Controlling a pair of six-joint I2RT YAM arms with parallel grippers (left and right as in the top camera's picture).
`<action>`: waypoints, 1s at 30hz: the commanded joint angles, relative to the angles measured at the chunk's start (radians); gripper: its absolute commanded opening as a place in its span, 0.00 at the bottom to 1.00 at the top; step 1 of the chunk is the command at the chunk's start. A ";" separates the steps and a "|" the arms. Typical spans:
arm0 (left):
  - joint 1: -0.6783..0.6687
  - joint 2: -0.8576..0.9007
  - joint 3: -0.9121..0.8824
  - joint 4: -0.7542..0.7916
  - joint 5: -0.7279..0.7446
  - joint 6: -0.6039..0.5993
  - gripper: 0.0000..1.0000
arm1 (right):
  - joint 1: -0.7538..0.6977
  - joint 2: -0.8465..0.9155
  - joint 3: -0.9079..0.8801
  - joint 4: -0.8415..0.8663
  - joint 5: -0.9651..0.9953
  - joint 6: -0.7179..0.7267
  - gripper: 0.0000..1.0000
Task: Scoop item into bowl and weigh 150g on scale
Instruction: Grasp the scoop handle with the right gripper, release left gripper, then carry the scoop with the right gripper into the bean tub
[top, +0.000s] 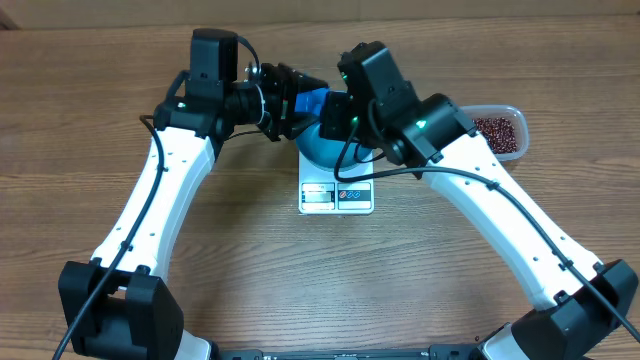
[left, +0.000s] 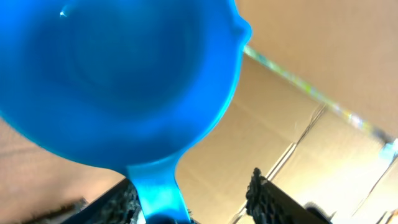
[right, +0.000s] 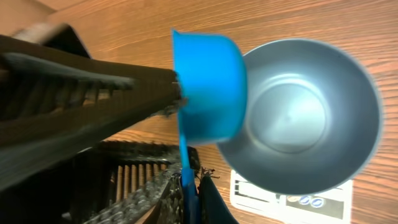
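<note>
Wooden table (top: 100, 120), 2 white arms reach in from the near edge and meet over the middle. Left gripper (top: 298, 105): jaws spread, 1 finger on each side of the scoop handle, with a clear gap on 1 side in the left wrist view. Right gripper (top: 335, 108): jaws pressed together, pinching the end of the same handle, which runs edge-on down into its fingers in the right wrist view.

Clear tub (top: 515, 115) sits at the right of the table, partly hidden by the right arm, well apart from the scale.

Blue bowl (right: 336, 143) stands upright on the white scale (top: 337, 195). The display edge faces the near side.

Blue scoop (right: 208, 87) is in the air between the 2 grippers. It is tipped on its side, its cup overlapping the bowl's rim.

Item: red-brown beans (top: 498, 130) lie in the tub.
</note>
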 joint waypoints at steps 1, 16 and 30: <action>0.002 -0.022 0.019 0.081 -0.018 0.183 0.62 | -0.039 0.006 0.064 -0.070 0.013 -0.082 0.04; 0.076 -0.022 0.019 0.157 0.021 0.671 0.80 | -0.369 0.006 0.529 -0.657 0.014 -0.419 0.04; 0.105 -0.022 0.019 -0.028 -0.082 0.922 0.92 | -0.628 0.009 0.519 -0.790 0.081 -0.624 0.04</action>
